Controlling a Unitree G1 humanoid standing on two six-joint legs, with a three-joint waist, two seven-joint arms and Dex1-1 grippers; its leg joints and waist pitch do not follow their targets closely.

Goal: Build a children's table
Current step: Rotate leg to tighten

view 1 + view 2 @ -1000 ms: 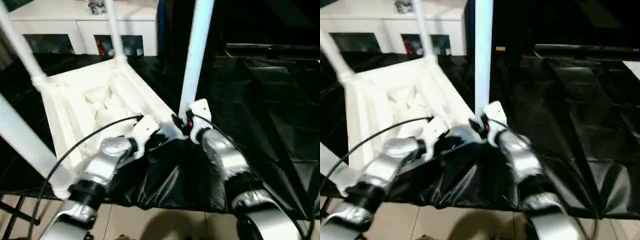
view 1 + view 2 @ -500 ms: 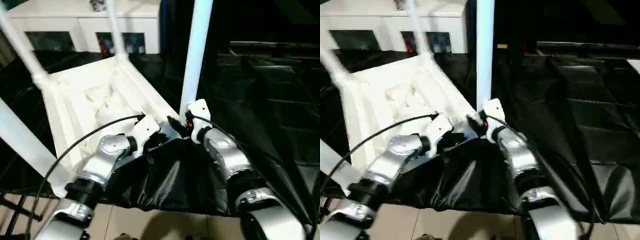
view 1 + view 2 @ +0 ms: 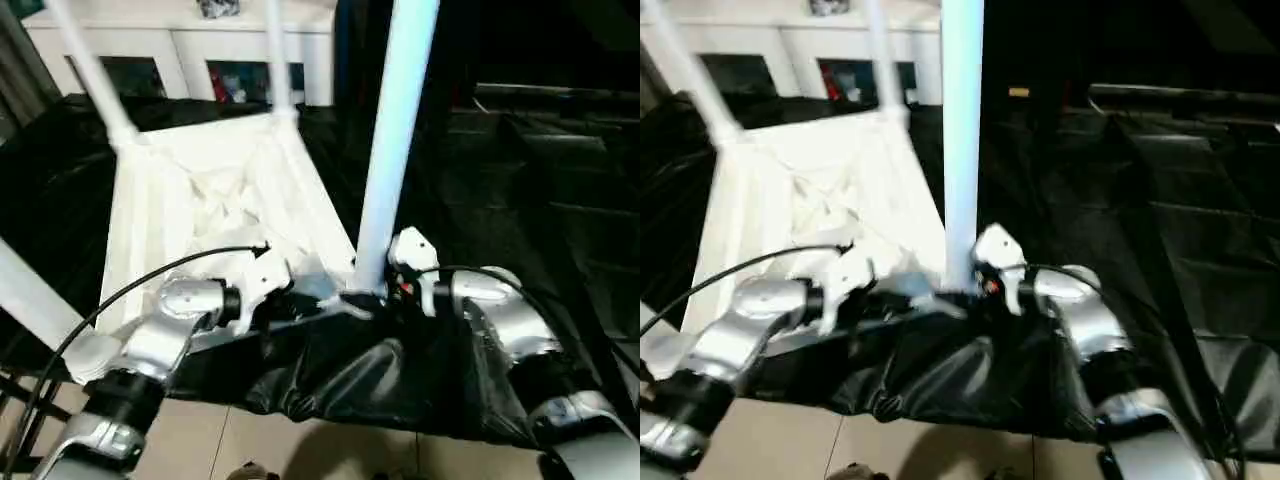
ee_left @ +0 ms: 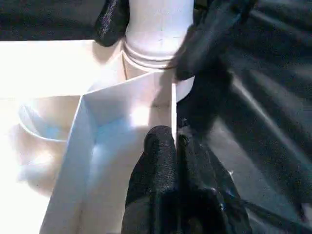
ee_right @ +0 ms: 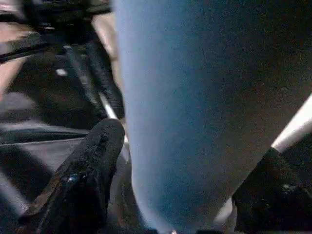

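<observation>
Black sheet point(image 3: 560, 200); upturned tabletop point(image 3: 200, 190), legs point(image 3: 395, 140) upright; no writing legible.

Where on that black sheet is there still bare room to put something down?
The black sheet lies bare right of the near leg. It's crowded at the tabletop corner, where the left gripper and right gripper meet.

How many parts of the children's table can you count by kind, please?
Tabletop: 1
Legs: 4, at near right, far right, far left, near left
Total: 5
</observation>
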